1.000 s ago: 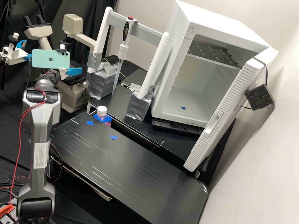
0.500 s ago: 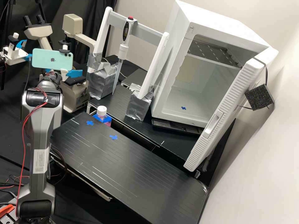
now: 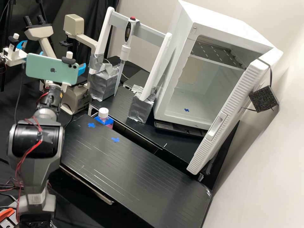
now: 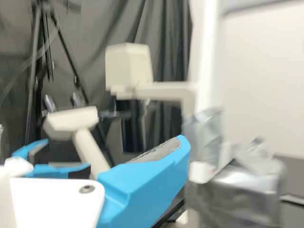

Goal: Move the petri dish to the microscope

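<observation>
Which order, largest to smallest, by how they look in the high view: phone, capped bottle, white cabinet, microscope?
1. White cabinet
2. Microscope, though partly hidden
3. Phone
4. Capped bottle

Phone: a bitten-apple emblem (image 3: pixel 53 70) stood mid-back on the green phone (image 3: pixel 36 71), at the far left.
Arm: a pale label (image 3: pixel 37 199) sat on the dark grey arm (image 3: pixel 52 166) at the near left, its print too small to read.
Tabletop: two blue cross marks (image 3: pixel 91 125) lay at the far left of the black tabletop (image 3: pixel 142 177).
Cabinet: one blue cross (image 3: pixel 186 110) lay on the floor of the white cabinet (image 3: pixel 177 47).
</observation>
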{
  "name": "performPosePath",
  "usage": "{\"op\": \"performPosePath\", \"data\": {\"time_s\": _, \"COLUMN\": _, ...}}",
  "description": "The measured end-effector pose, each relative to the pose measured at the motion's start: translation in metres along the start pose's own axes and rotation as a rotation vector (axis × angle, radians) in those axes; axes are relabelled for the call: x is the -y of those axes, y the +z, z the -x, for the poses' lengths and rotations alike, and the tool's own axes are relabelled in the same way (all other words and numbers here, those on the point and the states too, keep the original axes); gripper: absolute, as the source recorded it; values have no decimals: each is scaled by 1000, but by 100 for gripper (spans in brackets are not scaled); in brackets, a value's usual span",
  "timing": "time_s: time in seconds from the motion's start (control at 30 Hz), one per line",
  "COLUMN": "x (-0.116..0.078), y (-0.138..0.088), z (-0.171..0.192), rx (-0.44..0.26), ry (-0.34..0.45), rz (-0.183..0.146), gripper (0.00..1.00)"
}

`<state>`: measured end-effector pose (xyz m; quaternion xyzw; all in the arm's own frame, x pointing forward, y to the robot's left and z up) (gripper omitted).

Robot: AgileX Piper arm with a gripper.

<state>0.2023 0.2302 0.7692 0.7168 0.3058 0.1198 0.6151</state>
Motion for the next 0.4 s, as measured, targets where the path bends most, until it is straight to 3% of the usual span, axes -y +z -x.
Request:
{"op": "performPosePath", "data": {"time_s": 0.2, "x": -22, "y": 21, "z": 43, "rx": 57, "ry": 239, "rz": 76, "gripper": 100}}
{"op": "performPosePath", "data": {"time_s": 0.27, "x": -29, "y": 33, "z": 55, "rx": 97, "ry": 334, "rz": 81, "gripper": 100}}
{"op": "performPosePath", "data": {"time_s": 0.33, "x": -33, "y": 45, "z": 65, "rx": 140, "ry": 369, "rz": 84, "gripper": 100}}
{"op": "performPosePath", "data": {"time_s": 0.4, "x": -37, "y": 57, "z": 74, "rx": 171, "ry": 396, "rz": 67, "gripper": 100}}
